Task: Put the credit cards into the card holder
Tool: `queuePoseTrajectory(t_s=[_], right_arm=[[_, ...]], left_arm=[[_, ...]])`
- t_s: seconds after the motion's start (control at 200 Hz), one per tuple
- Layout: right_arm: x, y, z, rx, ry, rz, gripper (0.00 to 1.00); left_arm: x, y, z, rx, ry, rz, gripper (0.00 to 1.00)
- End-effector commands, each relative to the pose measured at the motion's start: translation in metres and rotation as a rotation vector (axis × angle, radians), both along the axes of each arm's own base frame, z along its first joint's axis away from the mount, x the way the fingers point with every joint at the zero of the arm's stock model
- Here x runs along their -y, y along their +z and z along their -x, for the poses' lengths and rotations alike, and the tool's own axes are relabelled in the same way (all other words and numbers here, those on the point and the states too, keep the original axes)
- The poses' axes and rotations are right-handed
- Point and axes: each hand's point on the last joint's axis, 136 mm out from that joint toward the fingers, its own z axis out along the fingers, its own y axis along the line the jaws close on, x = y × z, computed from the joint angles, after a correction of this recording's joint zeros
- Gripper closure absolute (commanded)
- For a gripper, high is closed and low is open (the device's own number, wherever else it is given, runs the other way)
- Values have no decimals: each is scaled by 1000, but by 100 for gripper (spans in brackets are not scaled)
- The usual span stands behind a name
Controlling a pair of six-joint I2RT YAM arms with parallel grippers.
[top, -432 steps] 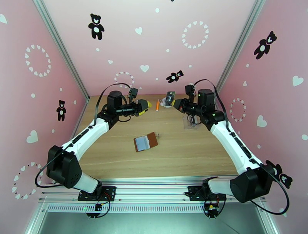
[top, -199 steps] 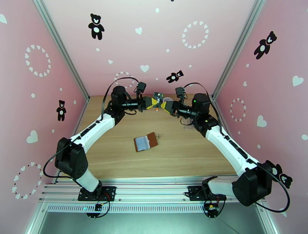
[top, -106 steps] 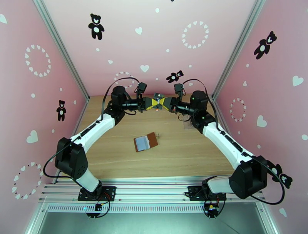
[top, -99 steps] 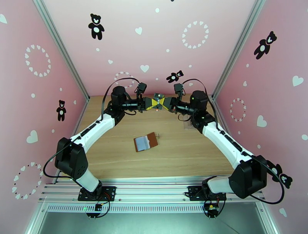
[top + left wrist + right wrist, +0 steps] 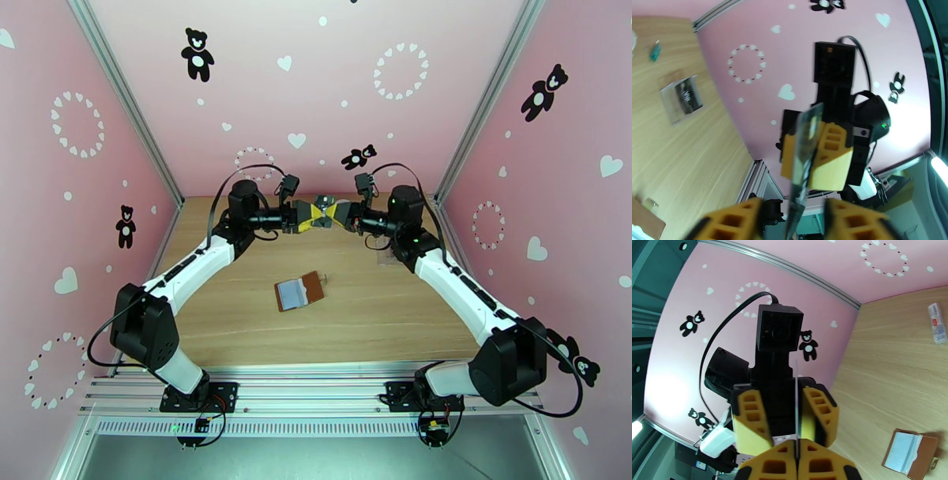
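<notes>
Wood-grain tabletop point(image 5: 237, 316) below, and both arms meet high over the middle of its far edge. The left claw point(image 5: 792, 215) stands wide, its yellow cut-out fingers either side of the card point(image 5: 805, 150); the right claw point(image 5: 796, 449) is pinched tight on it. The card holder point(image 5: 299, 291) lies open near the tabletop's centre, brown leather outside, grey-blue pockets up. The card itself is thin, stiff, glossy and dark. The worry, I'd say: slick plastic in a single pinch can pivot or slide, and a brush from the wide claw could knock it loose.
</notes>
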Motion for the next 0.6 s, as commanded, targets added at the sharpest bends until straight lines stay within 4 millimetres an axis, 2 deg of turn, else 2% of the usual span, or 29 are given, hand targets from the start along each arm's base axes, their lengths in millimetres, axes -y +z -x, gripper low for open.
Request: queuePoseTrajectory(t_s=[0.0,0.06,0.11,0.215,0.325,0.45,0.596], right_arm=[[9,-59,-1,-107,-24,226,100],[6,-92,5,-158,10,316,100],[-1,-114,12,-184,41,370,100],[-28,-153,25,-245,116,407,100],[-50,-200,36,-309,174,487,100],[-65,-238,38,-360,192,529,100],[-69,-272,39,-401,216,576,100]], left_arm=[[-58,-92,-12,-175,254,-411,36],[-89,-141,-6,-278,341,-609,38],[-100,-167,4,-326,352,-668,41],[-102,-197,27,-402,345,-645,42],[-115,-240,52,-510,336,-738,46],[-115,-270,61,-558,305,-757,58],[-106,-290,57,-583,279,-714,66]])
